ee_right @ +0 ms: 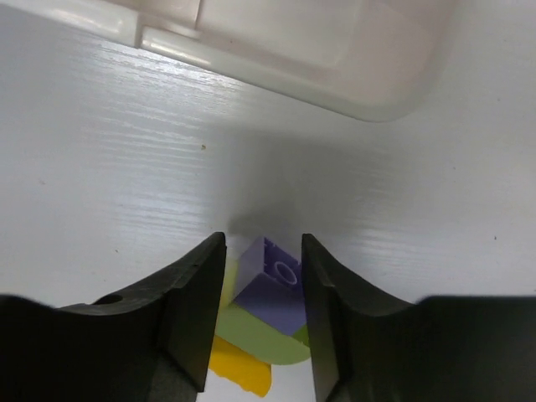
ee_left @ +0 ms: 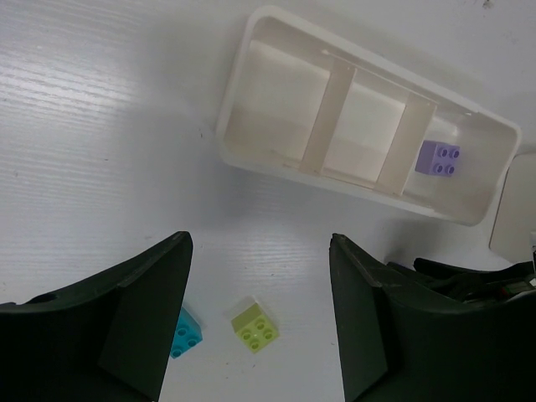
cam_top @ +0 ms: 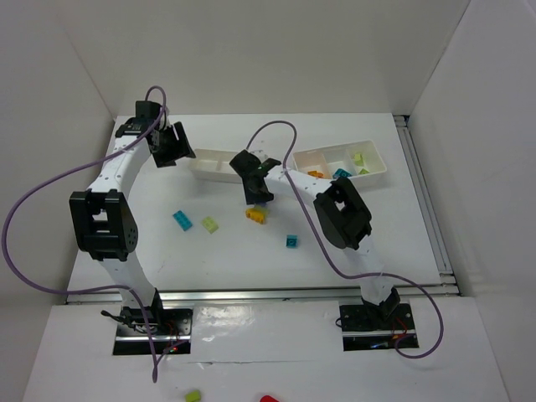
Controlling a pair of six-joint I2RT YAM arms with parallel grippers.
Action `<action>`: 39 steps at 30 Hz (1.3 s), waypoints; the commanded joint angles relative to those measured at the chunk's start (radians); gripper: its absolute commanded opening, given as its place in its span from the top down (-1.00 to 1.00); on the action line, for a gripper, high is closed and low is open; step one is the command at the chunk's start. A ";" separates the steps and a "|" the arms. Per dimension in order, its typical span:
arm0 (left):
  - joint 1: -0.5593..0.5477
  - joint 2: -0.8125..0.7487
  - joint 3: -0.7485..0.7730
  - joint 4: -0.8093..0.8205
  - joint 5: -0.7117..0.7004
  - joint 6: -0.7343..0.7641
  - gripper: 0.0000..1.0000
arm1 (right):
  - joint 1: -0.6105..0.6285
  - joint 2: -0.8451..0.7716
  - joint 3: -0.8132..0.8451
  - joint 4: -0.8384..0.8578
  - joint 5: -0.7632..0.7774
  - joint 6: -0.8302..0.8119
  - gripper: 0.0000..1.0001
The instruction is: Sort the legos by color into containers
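Observation:
My right gripper is closing on a lavender lego stuck to a lime piece, with a yellow lego just below. In the top view this gripper hangs over the yellow lego at mid-table. My left gripper is open above a lime lego; a cyan lego peeks out from behind its left finger. Beyond it lies the left container with one lavender lego in its end compartment. The right container holds orange, cyan and lime legos.
Loose on the table are a cyan lego, a lime lego and another cyan lego. Purple cables loop beside both arms. White walls close in the table. A lime piece lies off the table in front.

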 commanded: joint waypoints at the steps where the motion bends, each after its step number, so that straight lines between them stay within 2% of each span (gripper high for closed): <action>1: 0.000 -0.046 -0.013 -0.011 0.012 0.010 -0.52 | 0.006 0.014 0.047 0.011 -0.012 -0.013 0.08; 4: 0.000 -0.069 -0.026 -0.011 0.012 0.020 -0.52 | 0.006 0.014 0.045 0.020 -0.030 -0.022 0.33; 7: 0.000 -0.095 -0.049 -0.021 0.023 0.029 -0.54 | 0.006 0.002 0.056 0.011 -0.041 -0.013 0.33; 8: 0.000 -0.104 -0.059 -0.021 0.035 0.029 -0.57 | 0.006 0.002 0.056 0.000 -0.041 -0.013 0.29; 9: -0.009 -0.122 -0.087 -0.021 0.061 0.029 -0.57 | 0.006 -0.009 0.056 -0.017 -0.041 0.002 -0.06; 10: -0.009 -0.122 -0.102 -0.021 0.072 0.029 -0.57 | 0.006 -0.018 0.056 -0.027 -0.027 0.017 -0.27; 11: -0.020 -0.139 -0.118 -0.021 0.072 0.029 -0.57 | 0.006 -0.027 0.056 -0.028 -0.016 0.031 -0.35; 17: -0.110 -0.185 -0.227 -0.010 0.072 0.029 -0.57 | -0.017 -0.160 -0.067 0.012 -0.021 0.145 -0.37; 22: -0.190 -0.195 -0.259 0.012 0.060 0.020 -0.57 | -0.040 -0.171 -0.058 -0.047 -0.062 0.340 -0.43; 29: -0.199 -0.195 -0.237 0.012 0.060 0.029 -0.57 | -0.058 -0.128 -0.059 -0.071 -0.122 0.502 -0.46; 39: -0.199 -0.195 -0.237 0.012 0.040 0.047 -0.57 | -0.077 -0.090 -0.050 -0.101 -0.142 0.577 -0.46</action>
